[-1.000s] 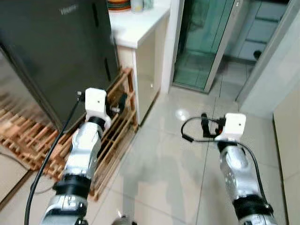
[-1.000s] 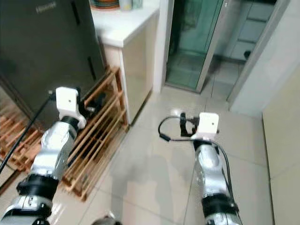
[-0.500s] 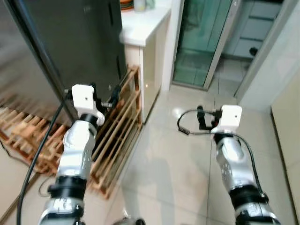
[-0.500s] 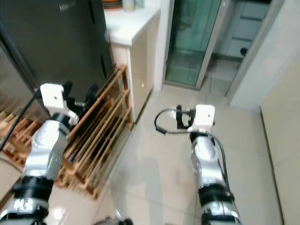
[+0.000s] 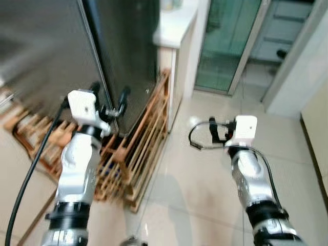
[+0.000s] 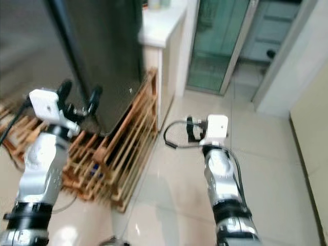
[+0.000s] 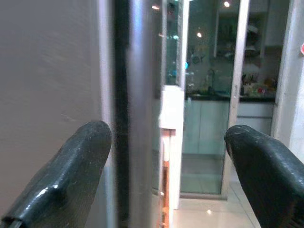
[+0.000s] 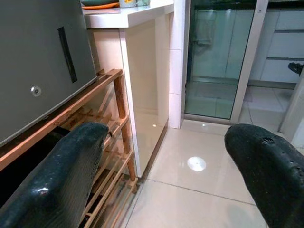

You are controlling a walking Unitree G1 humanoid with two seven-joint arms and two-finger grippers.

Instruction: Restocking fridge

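Dark grey and shiny, the fridge (image 5: 72,46) is seen in the upper left of the left eye view, standing on a wooden rack (image 5: 138,154) made of thin slats. A fridge door is partly open. The left gripper (image 5: 108,97) is being held up in the left middle of the frame, close to the fridge's front corner edge. Its 2 black fingers (image 7: 71,175) are spread wide apart, and nothing is being held between them. In the left wrist view, the corner edge of the fridge is seen just past one finger.

The right gripper (image 5: 219,130) is being held out in the middle right of the frame, over the pale tiled floor (image 5: 195,189). Its 2 fingers (image 8: 61,175) are also spread wide, with nothing in them. A white counter (image 5: 177,23) is seen at the top, just right of the fridge, and a green glass door (image 5: 228,41) is seen beside it.
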